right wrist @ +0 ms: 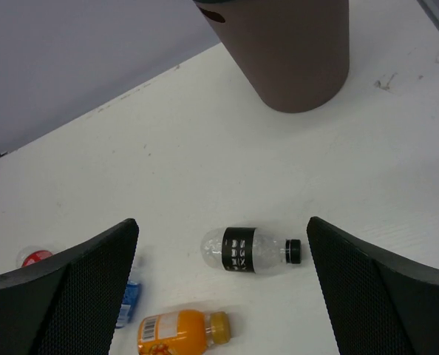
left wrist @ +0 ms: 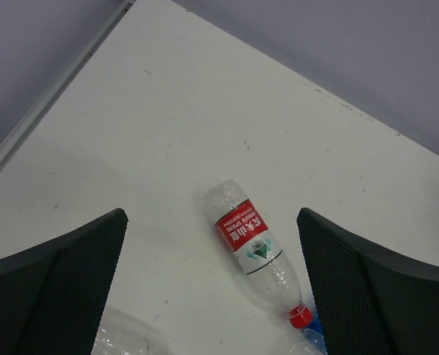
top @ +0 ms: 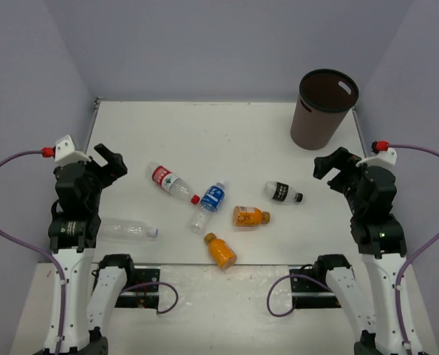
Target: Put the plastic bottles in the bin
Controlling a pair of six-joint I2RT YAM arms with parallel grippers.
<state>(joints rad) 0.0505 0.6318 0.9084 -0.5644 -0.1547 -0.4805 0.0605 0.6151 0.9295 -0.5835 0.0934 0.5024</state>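
Both arms wait over the white surface (top: 205,133). I hold the right pincer (top: 332,166) near the right edge, its jaws apart and empty. The black-label bottle (right wrist: 249,250) lies on its side just ahead of that pincer, toward the middle, with its black cap pointing at the right edge. In the right wrist view its long axis runs from one finger toward the other, so I judge the wrist must turn before the jaws can close across the body.

The bin (top: 323,109) stands upright in the far right corner, close beyond this pincer, so the right arm is the nearer one for this bottle.

The left pincer (top: 109,164), jaws apart and empty, hovers near the left edge. The red-label bottle (left wrist: 253,240) lies before it, cap toward the middle.

The blue-label bottle (top: 208,206), first orange bottle (top: 250,217), second orange bottle (top: 221,251) and plain clear bottle (top: 127,229) lie on the near half. Plain lilac walls (top: 205,44) close three sides.
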